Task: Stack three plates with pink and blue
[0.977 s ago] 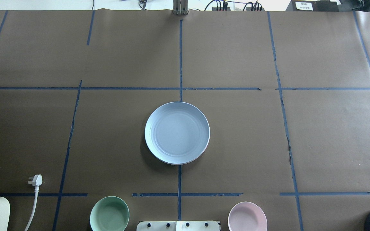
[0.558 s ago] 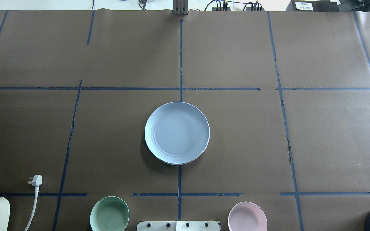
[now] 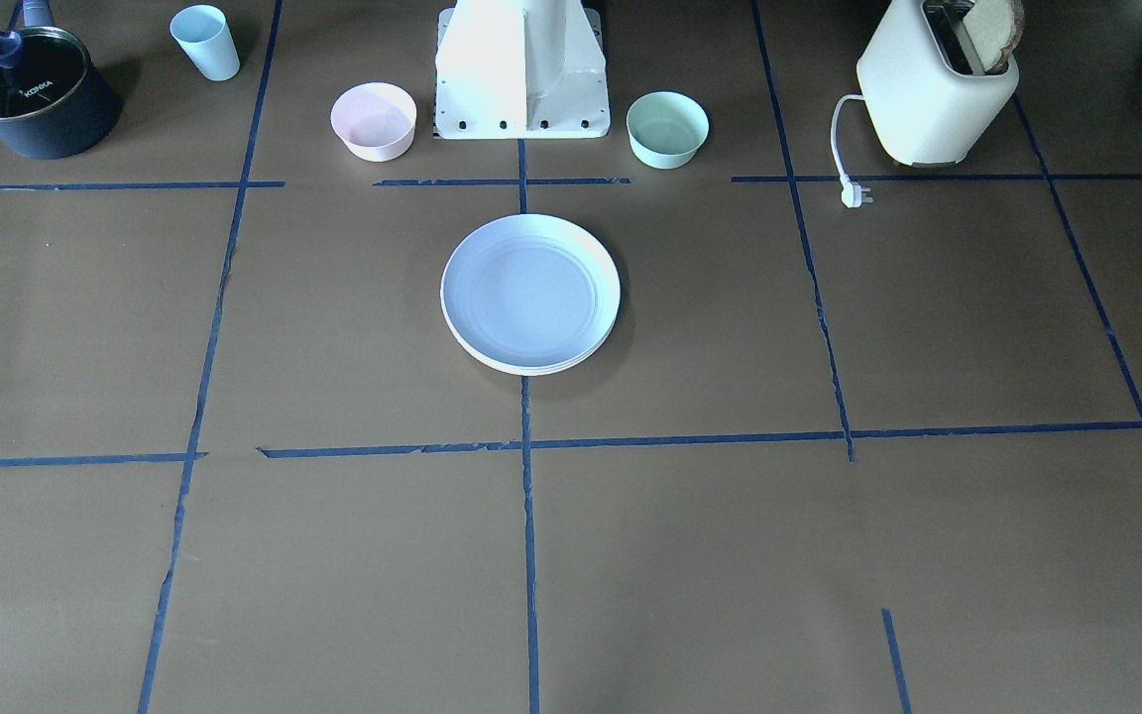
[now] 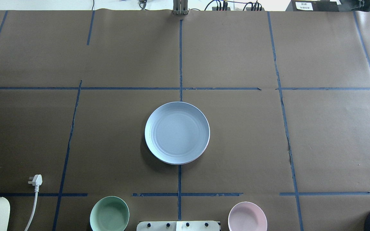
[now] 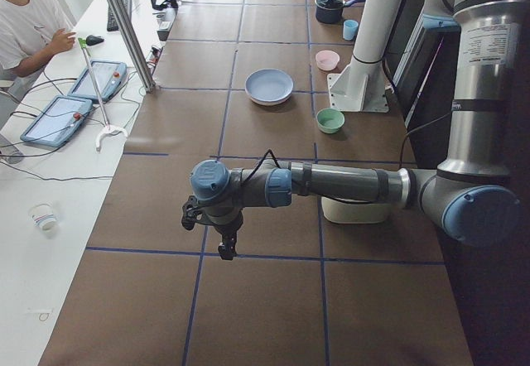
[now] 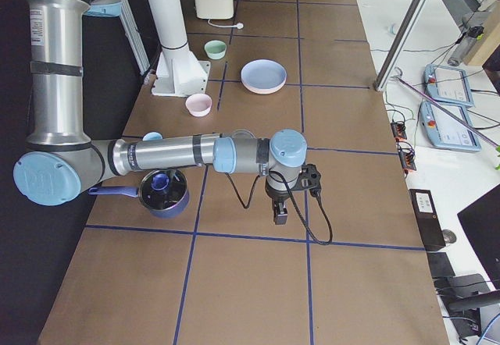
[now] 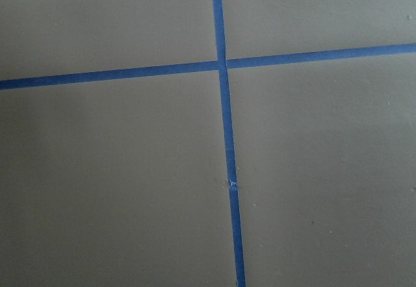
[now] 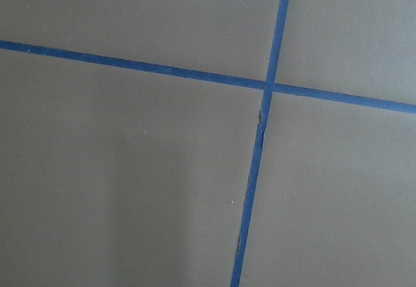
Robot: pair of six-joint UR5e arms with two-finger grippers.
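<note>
- Plates (image 4: 177,133): stacked at ctr, blue on top. I judge them light, rigid, slick; grip at rim.
- Left gripper (image 5: 224,252), right gripper (image 6: 279,219): well apart from stack; opening/load I can't tell.

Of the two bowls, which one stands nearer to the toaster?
The mint-green bowl, between the robot's base and the toaster; the pink bowl is beyond the base, toward the dark pot.

Table (image 3: 829,545) bears plate stack (image 3: 529,294), pink bowl (image 3: 373,120), mint bowl (image 3: 667,128), toaster (image 3: 928,99).
</note>
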